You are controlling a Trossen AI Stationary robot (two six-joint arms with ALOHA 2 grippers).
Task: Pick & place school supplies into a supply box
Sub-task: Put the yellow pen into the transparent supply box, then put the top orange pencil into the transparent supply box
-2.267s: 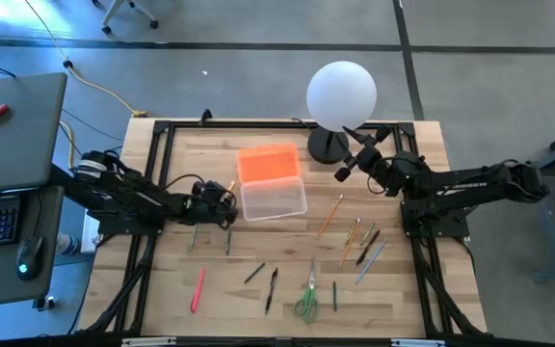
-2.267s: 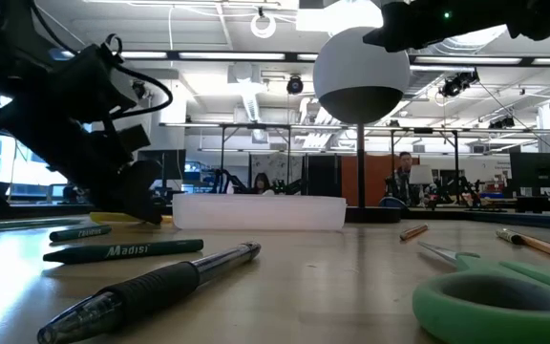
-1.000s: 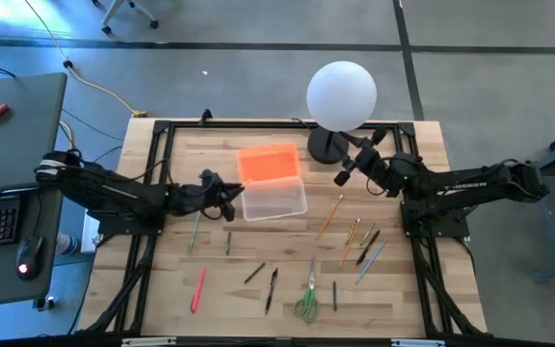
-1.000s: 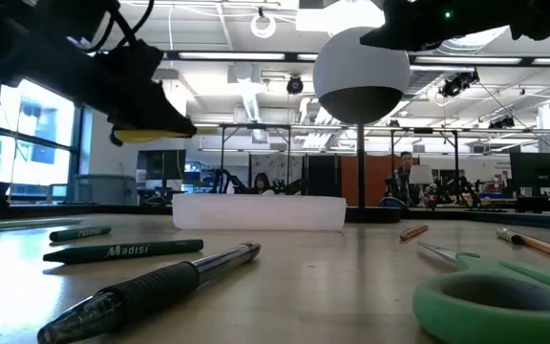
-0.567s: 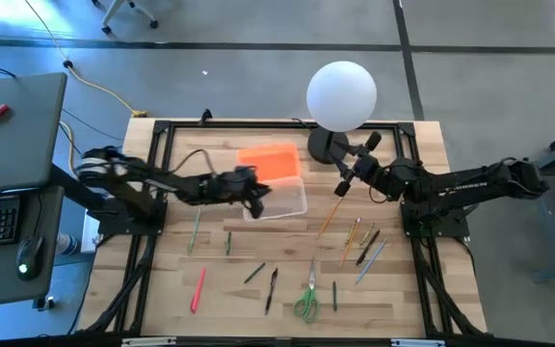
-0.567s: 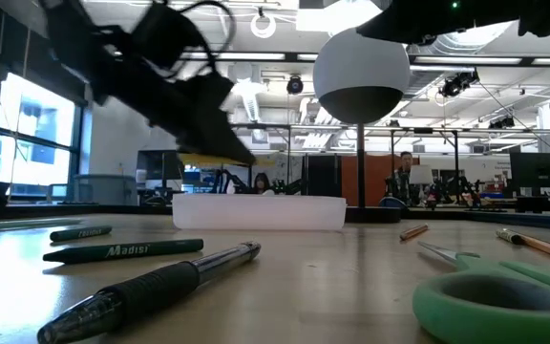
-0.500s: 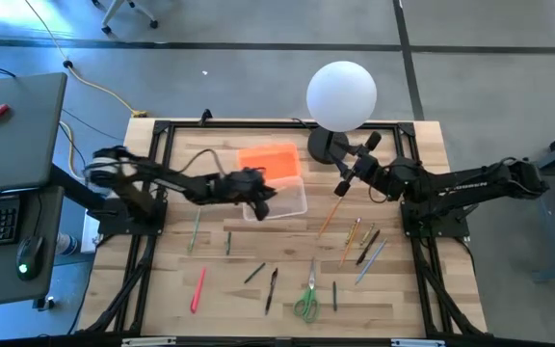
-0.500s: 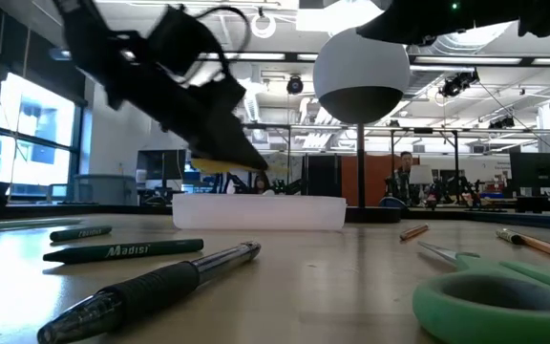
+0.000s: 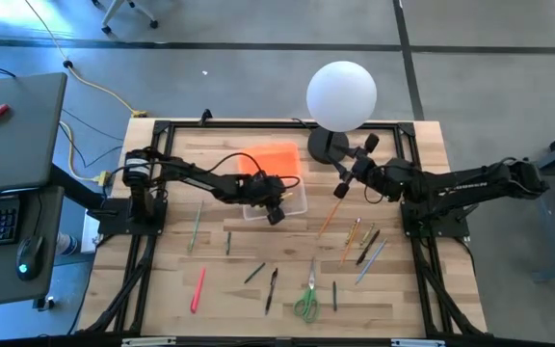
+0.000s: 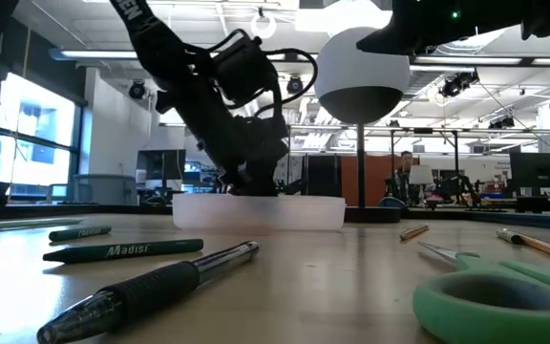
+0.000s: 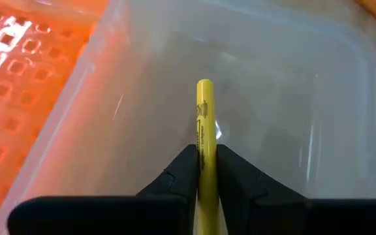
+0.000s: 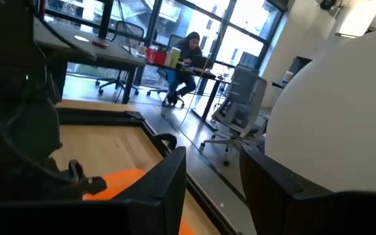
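The left claw [image 11: 206,163] hangs over the clear box [image 9: 274,199], clamped on a yellow pencil [image 11: 204,130]. The right claw [image 12: 213,176], fingers apart, waits by the white lamp [image 9: 340,94], far right.

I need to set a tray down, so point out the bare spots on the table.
Bare wood lies left of the orange lid, and along the near left edge beside the pink marker. It is crowded right of the clear box, around the scissors and the pencils.
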